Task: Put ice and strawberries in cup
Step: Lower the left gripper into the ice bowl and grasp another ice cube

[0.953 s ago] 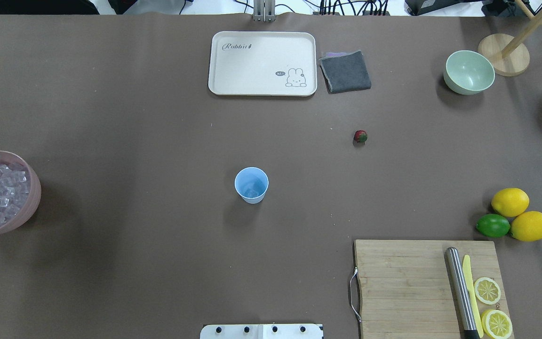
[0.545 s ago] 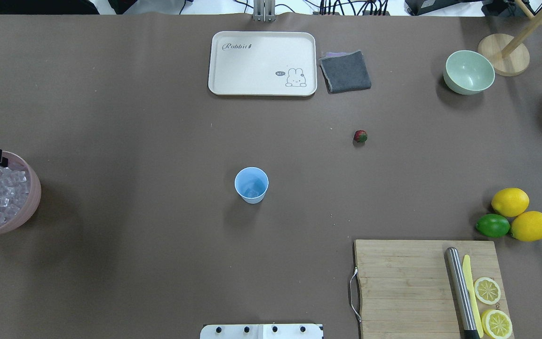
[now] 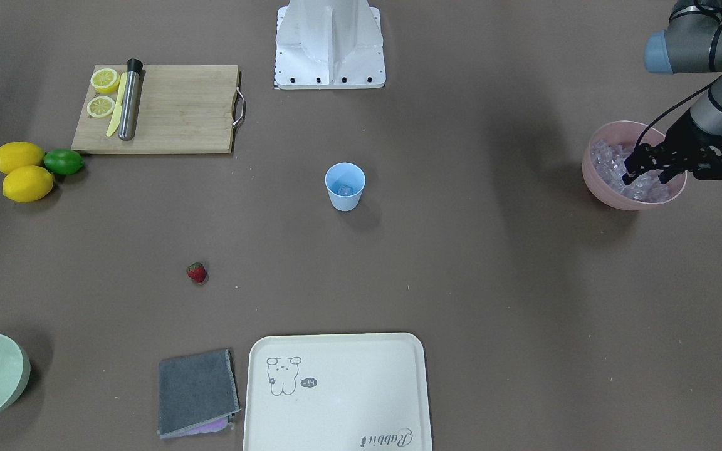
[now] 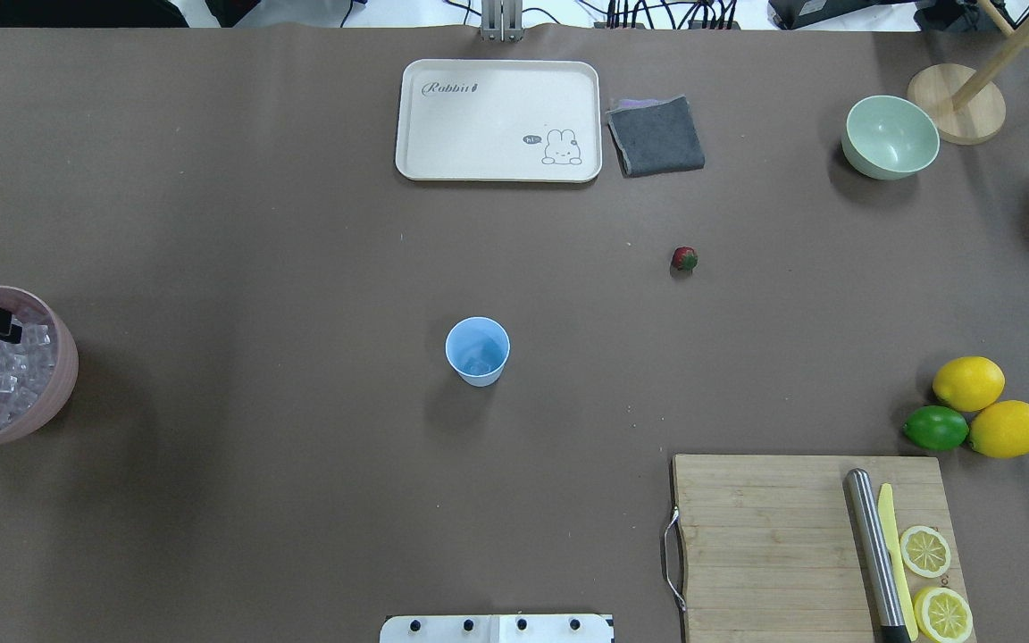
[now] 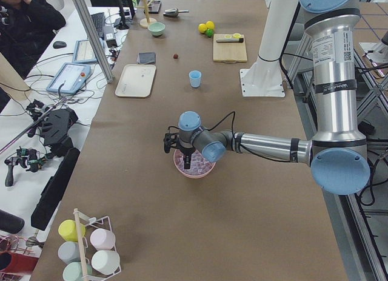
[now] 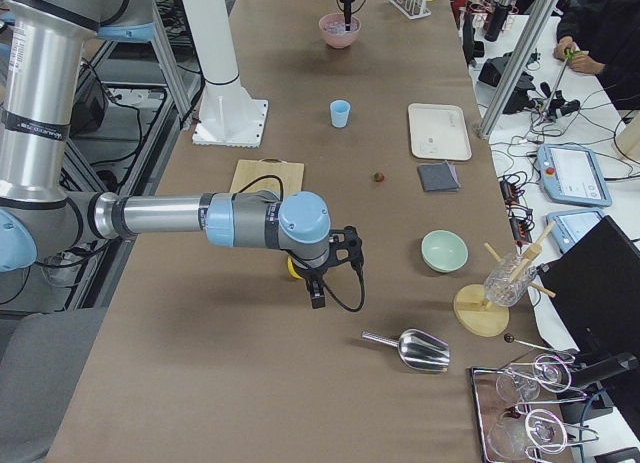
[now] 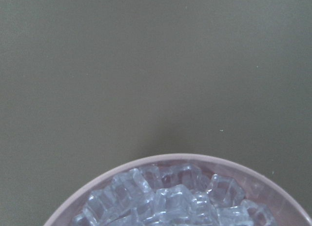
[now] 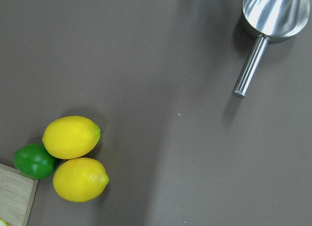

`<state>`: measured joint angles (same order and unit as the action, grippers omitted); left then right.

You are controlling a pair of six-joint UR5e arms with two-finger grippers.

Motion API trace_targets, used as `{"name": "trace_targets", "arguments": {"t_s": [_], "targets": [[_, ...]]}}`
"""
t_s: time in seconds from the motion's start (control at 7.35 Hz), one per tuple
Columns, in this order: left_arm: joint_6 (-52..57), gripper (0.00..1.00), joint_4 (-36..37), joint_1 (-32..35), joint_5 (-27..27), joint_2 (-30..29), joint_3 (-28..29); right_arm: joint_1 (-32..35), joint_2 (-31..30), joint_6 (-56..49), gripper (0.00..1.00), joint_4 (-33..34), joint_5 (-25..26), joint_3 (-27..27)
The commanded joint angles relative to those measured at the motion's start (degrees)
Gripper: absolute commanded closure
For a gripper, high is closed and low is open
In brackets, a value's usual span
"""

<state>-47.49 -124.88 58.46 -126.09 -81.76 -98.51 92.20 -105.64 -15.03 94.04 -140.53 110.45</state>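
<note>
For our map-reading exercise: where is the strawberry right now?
Overhead view: the strawberry lies alone on the table, right of centre, between the grey cloth farther back and the blue cup nearer the robot.

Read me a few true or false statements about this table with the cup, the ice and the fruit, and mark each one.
1. The strawberry lies on the table, outside the cup. True.
2. The cup is empty. False: at least one ice cube lies in it.
3. The left pincer is over the pink bowl. True.
4. The lime sits on the cutting board. False: it lies on the table beside two lemons, off the board.
5. The grey cloth lies on the tray. False: it lies beside the tray.
</note>
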Motion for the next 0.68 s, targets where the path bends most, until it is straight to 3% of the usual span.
{"name": "trace_targets", "arguments": {"t_s": [0.0, 0.27, 0.54], "targets": [[-0.06, 0.25, -0.18, -0.45, -0.03, -0.24, 0.34, 0.00, -0.44, 0.00, 0.00, 0.00, -0.01, 0.20], [-0.06, 0.37, -0.27, -0.45, 0.05, 0.02, 0.25, 0.00, -0.53, 0.00, 0.00, 0.00, -0.01, 0.29], [-0.14, 0.93, -0.18, -0.45, 0.05, 0.19, 0.07, 0.00, -1.14, 0.00, 0.00, 0.09, -0.10, 1.17]]}}
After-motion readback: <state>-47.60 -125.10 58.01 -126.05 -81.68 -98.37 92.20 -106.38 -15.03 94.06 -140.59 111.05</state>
